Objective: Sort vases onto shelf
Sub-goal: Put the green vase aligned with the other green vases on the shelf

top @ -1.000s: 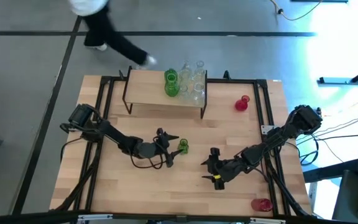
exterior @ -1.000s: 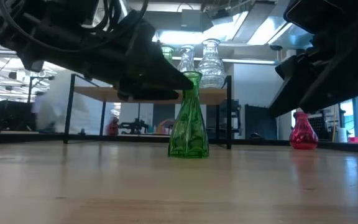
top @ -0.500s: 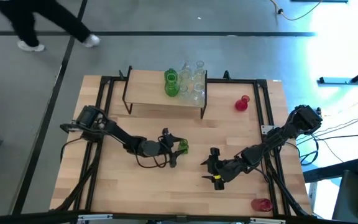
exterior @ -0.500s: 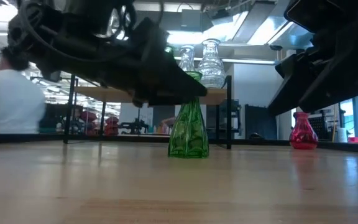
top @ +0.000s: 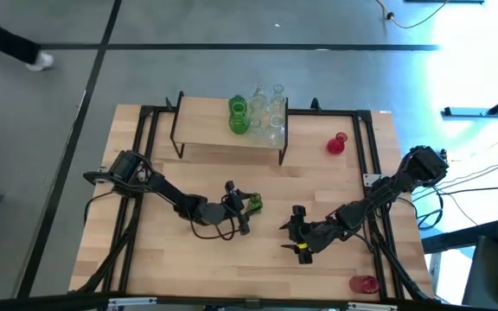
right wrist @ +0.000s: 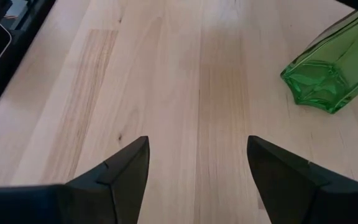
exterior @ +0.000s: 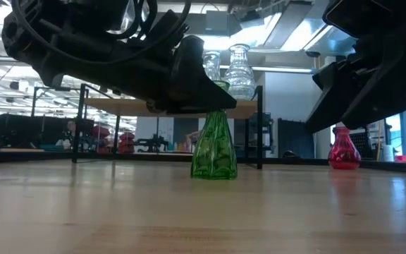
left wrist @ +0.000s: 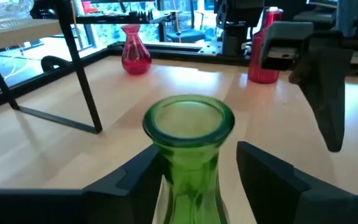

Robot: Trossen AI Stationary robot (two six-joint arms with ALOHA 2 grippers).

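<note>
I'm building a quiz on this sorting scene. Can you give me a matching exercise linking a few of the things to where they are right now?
Things:
1. green vase
2. clear vases
3. red vase
4. right gripper

Places:
A. on the shelf, at its right end
B. over bare tabletop, open, holding nothing
C. between the open left gripper fingers
D. on the table to the right of the shelf

Pairs: 1-C, 2-A, 3-D, 4-B
</note>
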